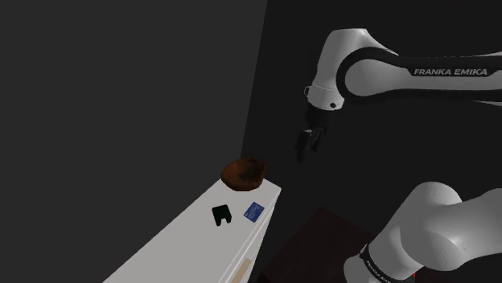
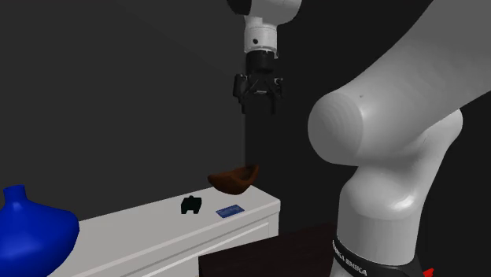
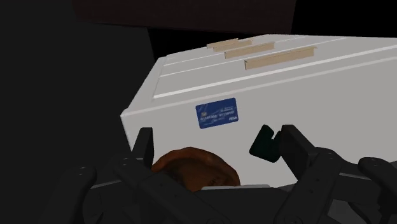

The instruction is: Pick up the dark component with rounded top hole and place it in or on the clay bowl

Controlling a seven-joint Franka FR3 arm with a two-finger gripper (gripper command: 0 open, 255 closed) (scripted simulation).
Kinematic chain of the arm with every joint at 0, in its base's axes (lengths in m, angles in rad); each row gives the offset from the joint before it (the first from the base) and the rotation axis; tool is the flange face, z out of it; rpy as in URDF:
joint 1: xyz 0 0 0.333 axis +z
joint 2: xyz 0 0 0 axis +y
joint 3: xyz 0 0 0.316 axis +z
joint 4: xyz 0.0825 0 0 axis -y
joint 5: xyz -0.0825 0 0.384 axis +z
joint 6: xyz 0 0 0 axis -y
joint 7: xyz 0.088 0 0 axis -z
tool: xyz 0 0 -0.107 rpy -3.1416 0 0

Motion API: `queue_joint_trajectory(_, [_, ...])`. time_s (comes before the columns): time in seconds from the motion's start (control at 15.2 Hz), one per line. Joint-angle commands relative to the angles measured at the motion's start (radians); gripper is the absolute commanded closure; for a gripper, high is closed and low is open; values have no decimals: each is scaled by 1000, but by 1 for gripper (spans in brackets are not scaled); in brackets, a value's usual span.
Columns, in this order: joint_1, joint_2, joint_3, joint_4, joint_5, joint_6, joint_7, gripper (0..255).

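Shoulder view: gripper hung high, well apart from the brown bowl. Dark component and blue card lay on the counter, both near the bowl.

Second exterior view: gripper was above the bowl.

Wrist view: fingers stood wide, nothing between them.

Risk, by my judgement: on the descent to the dark component, a finger could clip the bowl rim or drag the blue card.

Dim dark walls behind a white drawer cabinet
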Motion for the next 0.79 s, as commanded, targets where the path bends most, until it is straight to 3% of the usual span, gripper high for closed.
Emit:
queue_joint_trajectory(0.0, [7,32,32,-33,18,74,43,0])
queue_joint_trajectory(0.4, [23,203,132,-56,52,286,172,0])
queue_joint_trajectory(0.73, [23,386,210,-29,39,456,294,0])
